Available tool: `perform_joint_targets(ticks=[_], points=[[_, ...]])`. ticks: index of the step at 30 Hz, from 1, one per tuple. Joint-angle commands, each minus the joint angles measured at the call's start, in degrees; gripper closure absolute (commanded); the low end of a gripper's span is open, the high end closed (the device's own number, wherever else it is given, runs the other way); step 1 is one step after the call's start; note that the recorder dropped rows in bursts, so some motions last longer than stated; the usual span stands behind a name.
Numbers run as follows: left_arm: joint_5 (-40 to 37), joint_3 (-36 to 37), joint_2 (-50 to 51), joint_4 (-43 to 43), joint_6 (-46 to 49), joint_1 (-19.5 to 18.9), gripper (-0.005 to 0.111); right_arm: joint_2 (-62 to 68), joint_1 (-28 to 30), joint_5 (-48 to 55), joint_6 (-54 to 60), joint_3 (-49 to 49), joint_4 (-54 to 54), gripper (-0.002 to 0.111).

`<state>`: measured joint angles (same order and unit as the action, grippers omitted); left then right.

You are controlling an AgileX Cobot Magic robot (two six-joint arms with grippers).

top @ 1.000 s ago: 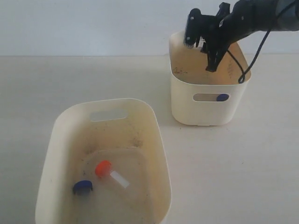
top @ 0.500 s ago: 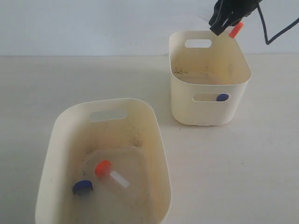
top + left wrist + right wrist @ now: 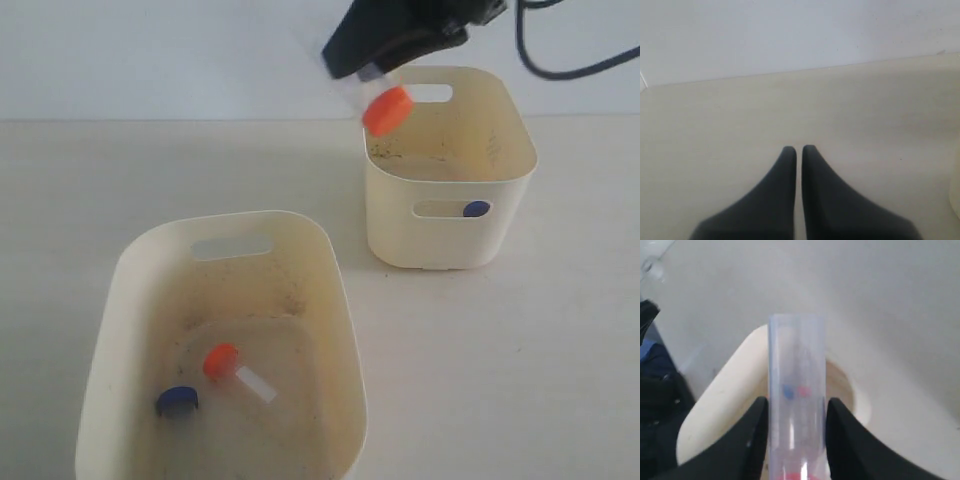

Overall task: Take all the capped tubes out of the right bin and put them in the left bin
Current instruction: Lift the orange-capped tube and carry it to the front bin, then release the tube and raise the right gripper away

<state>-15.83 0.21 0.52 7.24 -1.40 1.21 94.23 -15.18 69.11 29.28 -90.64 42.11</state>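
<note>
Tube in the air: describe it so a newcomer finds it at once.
Find the right bin, the smaller one at the back. Just above its left rim, the right gripper holds a clear tube, orange cap hanging down. The other orange-capped tube lies in the left bin; this one is airborne.

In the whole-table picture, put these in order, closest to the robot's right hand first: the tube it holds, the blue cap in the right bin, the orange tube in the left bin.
1. Held tube, pinched in the right hand.
2. Blue cap, behind the right bin's handle slot, below the hand.
3. Orange-capped tube, on the left bin's floor, far left.
</note>
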Motion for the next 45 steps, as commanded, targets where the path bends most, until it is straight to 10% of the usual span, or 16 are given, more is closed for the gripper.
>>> perform_joint_targets(ticks=[1, 20, 22, 26, 28, 32, 41, 45], points=[[0.8, -0.2, 0.0, -0.6, -0.7, -0.1, 0.102, -0.4, -8.7, 0.9, -1.7, 6.2, 0.9, 0.108], [0.8, -0.2, 0.0, -0.6, -0.7, -0.1, 0.102, -0.3, -25.0, -26.1, -8.4, 21.5, 0.9, 0.108], [0.8, -0.2, 0.0, -0.6, -0.7, -0.1, 0.102, -0.3, -25.2, -27.2, -10.9, 21.5, -0.6, 0.099], [0.8, -0.2, 0.0, -0.6, -0.7, -0.1, 0.102, 0.3, -25.2, -28.2, -12.9, 21.5, -3.7, 0.035], [0.8, -0.2, 0.0, -0.6, -0.7, -0.1, 0.102, 1.3, -25.3, -27.4, -12.9, 21.5, -3.9, 0.026], [0.8, -0.2, 0.0, -0.6, -0.7, -0.1, 0.102, 1.4, -25.3, -28.2, -12.4, 21.5, -7.3, 0.031], [0.8, -0.2, 0.0, -0.6, -0.7, -0.1, 0.102, -3.8, -25.0, -44.2, -24.9, 21.4, -39.3, 0.104], [0.8, -0.2, 0.0, -0.6, -0.7, -0.1, 0.102, -4.1, -18.8, -45.1, -31.6, 20.7, -44.1, 0.108]])
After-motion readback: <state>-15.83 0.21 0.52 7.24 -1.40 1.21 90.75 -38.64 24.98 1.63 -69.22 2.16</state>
